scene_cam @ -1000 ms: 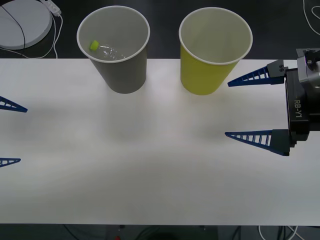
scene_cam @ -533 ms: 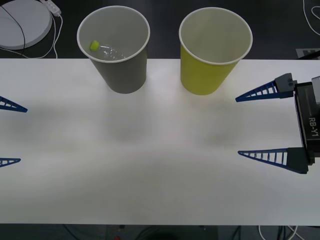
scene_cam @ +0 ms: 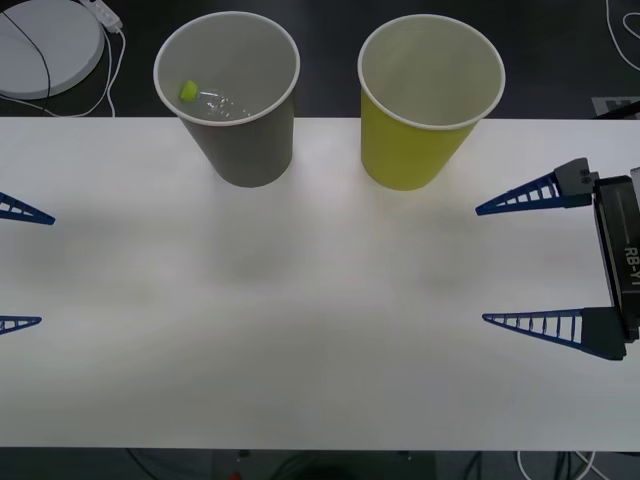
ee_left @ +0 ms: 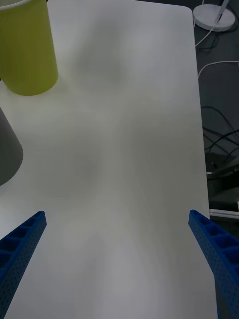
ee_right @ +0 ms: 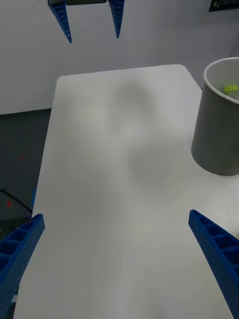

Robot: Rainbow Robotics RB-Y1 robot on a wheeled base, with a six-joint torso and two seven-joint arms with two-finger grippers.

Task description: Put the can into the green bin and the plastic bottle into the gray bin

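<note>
Right end effector [scene_cam: 482,264] has pulled back toward surface [scene_cam: 300,330] edge, fingers wide apart, empty; left end effector [scene_cam: 45,270] likewise spread, empty. Plastic bottle [scene_cam: 212,100] sits in gray bin [scene_cam: 245,150]; green bin [scene_cam: 410,150] contents unclear

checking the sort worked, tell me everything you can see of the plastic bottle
The plastic bottle lies inside the gray bin, the left of two cups at the table's far edge. It is clear, colourless, ribbed plastic with a small lime-green cap, which sits near the cup's left inner wall, the body slanting away toward the right. Its lower part is hidden by the cup. The right wrist view shows the cap and a bit of the body inside the rim. No gripper touches it.
</note>
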